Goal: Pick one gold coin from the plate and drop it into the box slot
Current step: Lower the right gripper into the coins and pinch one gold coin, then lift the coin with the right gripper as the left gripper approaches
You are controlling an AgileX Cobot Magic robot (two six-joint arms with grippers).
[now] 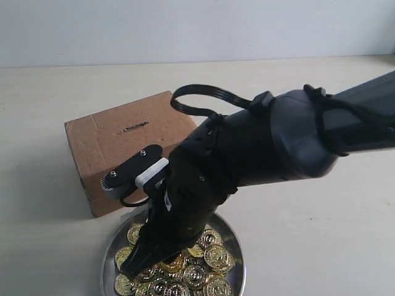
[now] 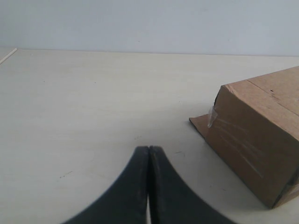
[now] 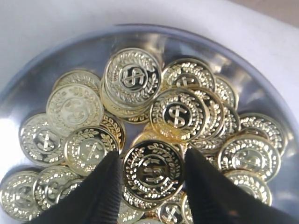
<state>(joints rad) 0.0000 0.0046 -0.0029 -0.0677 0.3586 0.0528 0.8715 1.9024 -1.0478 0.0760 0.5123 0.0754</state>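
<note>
The shiny silver plate (image 1: 238,262) sits at the near edge, heaped with gold coins (image 1: 213,256). My right gripper (image 1: 139,264) reaches down into the pile. In the right wrist view its two fingers stand a coin's width apart, and the right gripper (image 3: 152,156) is shut on one gold coin (image 3: 152,171) by its opposite edges, low among the others in the plate (image 3: 70,46). The brown cardboard box (image 1: 123,145) stands just behind the plate, with its dark slot (image 1: 134,127) on the top face. My left gripper (image 2: 148,149) is shut on nothing, over bare table beside the box (image 2: 261,135).
The right arm's black body (image 1: 265,148) hangs over the plate and the box's right end. A pale tabletop (image 1: 308,222) surrounds both, with a light wall (image 1: 185,31) behind. The left arm does not show in the exterior view.
</note>
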